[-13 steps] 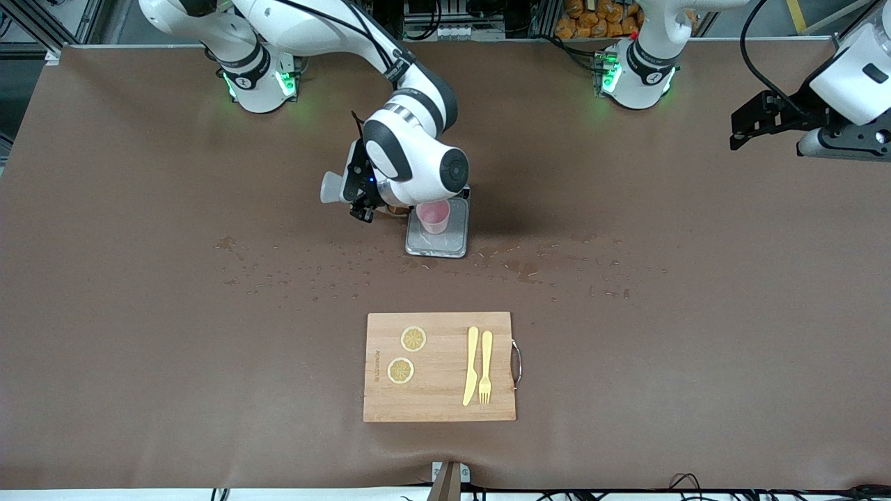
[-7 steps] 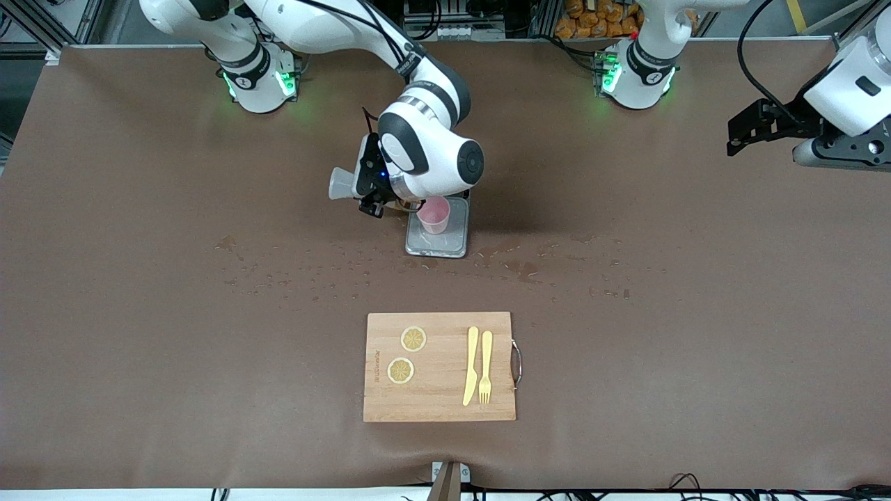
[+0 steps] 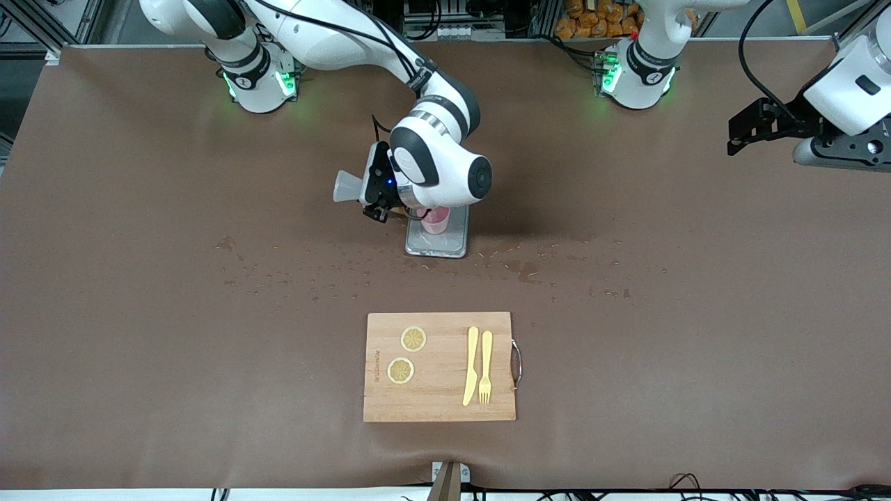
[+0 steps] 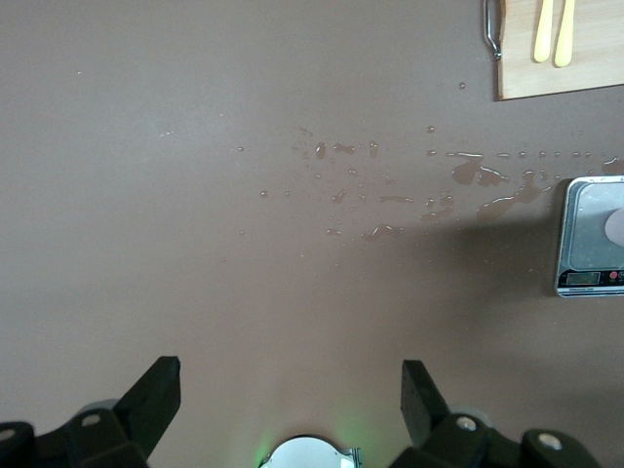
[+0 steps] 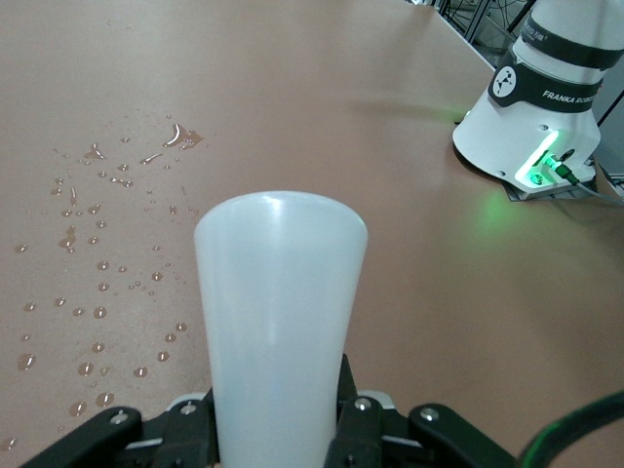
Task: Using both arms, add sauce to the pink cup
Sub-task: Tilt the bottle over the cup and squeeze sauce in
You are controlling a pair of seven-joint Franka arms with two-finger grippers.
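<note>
Right gripper (image 3: 379,198) with sauce (image 3: 346,187), perhaps nozzle-down, over pink cup (image 3: 435,220).

My brown table (image 3: 139,334) carries a grey scale (image 3: 437,241), scattered droplets (image 3: 292,278) nearer the camera, and a wooden board (image 3: 440,367) nearest.

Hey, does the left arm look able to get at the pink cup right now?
Probably not easily. The right claw, shut on the sauce bottle, hangs right over the pink cup on the scale. The left claw waits open over the left arm's end of the table.
</note>
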